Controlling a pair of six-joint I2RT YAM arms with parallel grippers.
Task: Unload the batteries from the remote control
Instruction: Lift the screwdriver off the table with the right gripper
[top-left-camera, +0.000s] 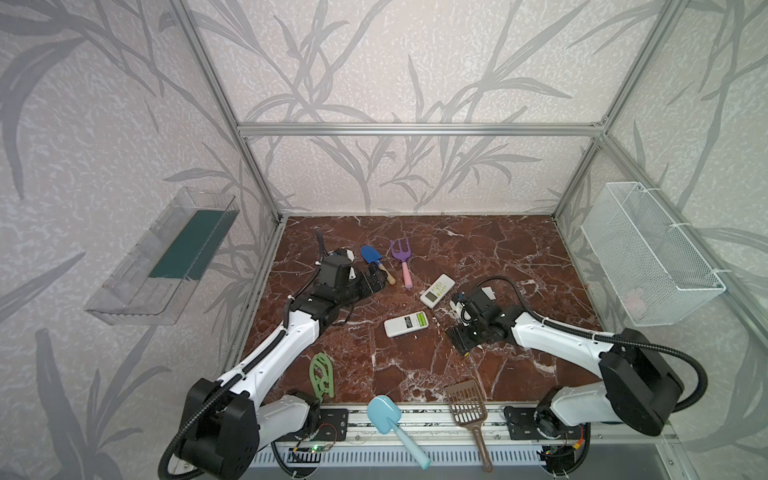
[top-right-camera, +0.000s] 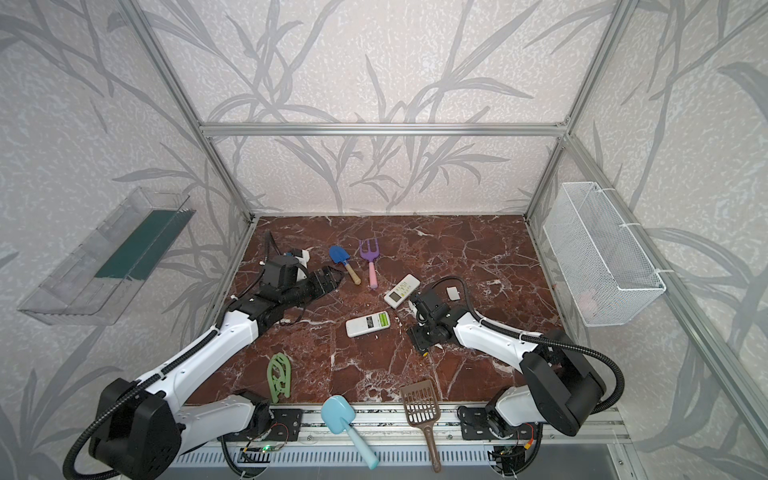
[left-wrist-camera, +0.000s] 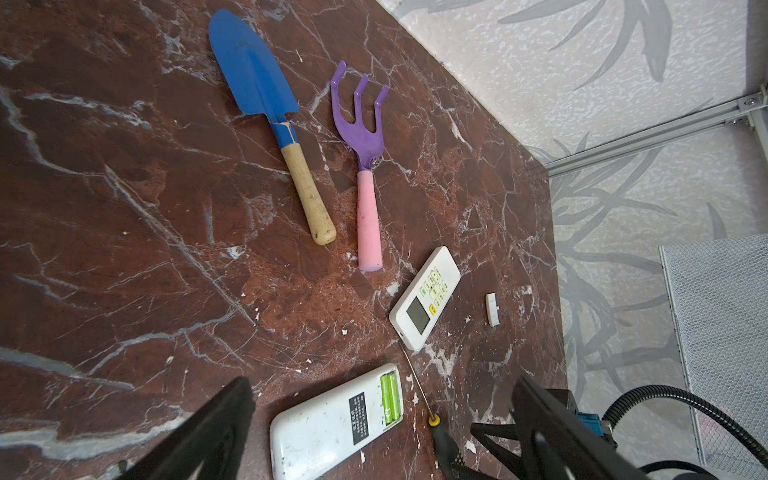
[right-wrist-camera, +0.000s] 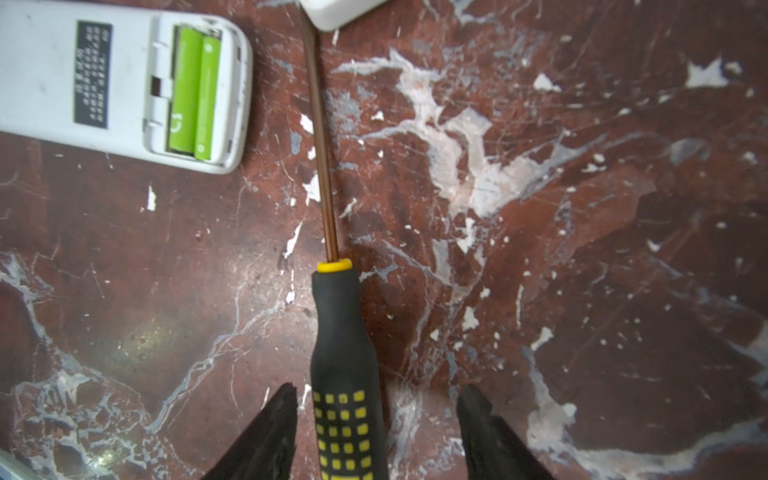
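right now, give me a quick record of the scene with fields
batteries: two lime-green cells, seated in the open compartment of the face-down remote
second remote: face up, apart from it
screwdriver: lying on the table, beside the face-down remote
right gripper: open, straddling the screwdriver handle, not clamped
left gripper: open, holding nothing

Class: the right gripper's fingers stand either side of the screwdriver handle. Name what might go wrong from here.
1. The handle of the screwdriver lies off-centre in the open right gripper, so closing may roll it aside.
2. Its tip lies by the face-up remote and might nudge it.
3. Nothing holds the face-down remote; levering the batteries may slide it.
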